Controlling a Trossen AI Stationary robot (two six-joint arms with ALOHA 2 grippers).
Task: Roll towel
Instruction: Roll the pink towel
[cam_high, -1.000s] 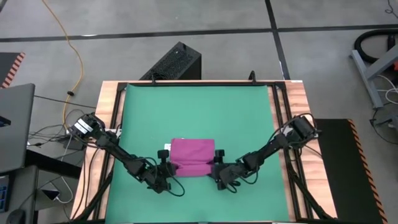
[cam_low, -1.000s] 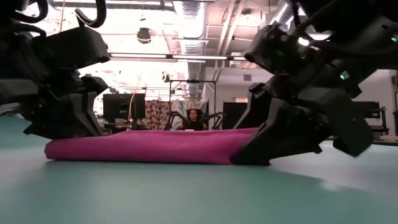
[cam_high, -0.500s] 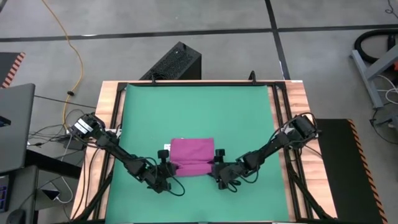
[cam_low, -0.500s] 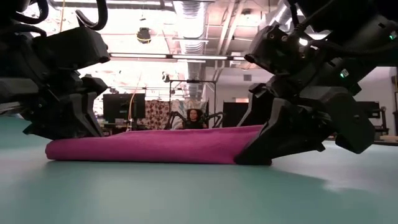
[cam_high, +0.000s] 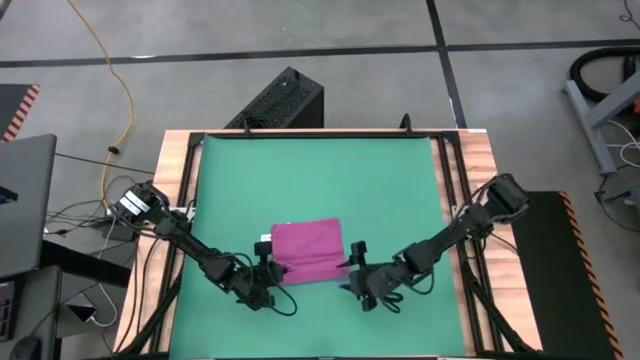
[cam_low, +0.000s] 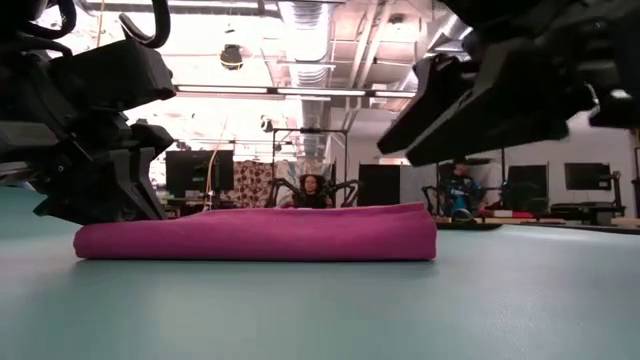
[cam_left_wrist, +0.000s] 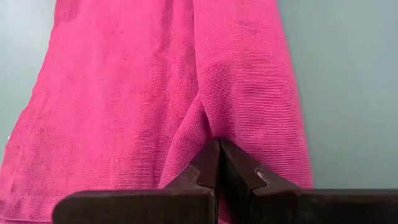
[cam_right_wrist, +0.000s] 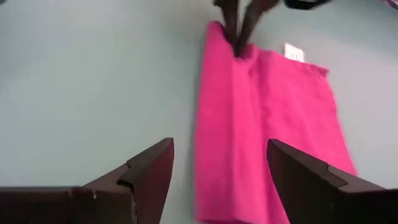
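Towel: the towel (cam_high: 306, 248) lies partly rolled on the green mat (cam_high: 320, 180) of the bench, near its middle.
Left fingers (cam_left_wrist: 217, 163): mine, pressed together, pinching the rolled edge at the towel's left end.
Right fingers (cam_right_wrist: 211, 168): spread wide, holding nothing, lifted just off the towel's right end.

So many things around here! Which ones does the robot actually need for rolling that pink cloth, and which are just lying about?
Part of the job:
- towel, partly rolled on the green mat
- left gripper, jaws shut on the towel's rolled edge
- right gripper, jaws open, lifted clear of the towel

Just lying about:
- black box on the floor beyond the table
- yellow cable
- laptop beside the table
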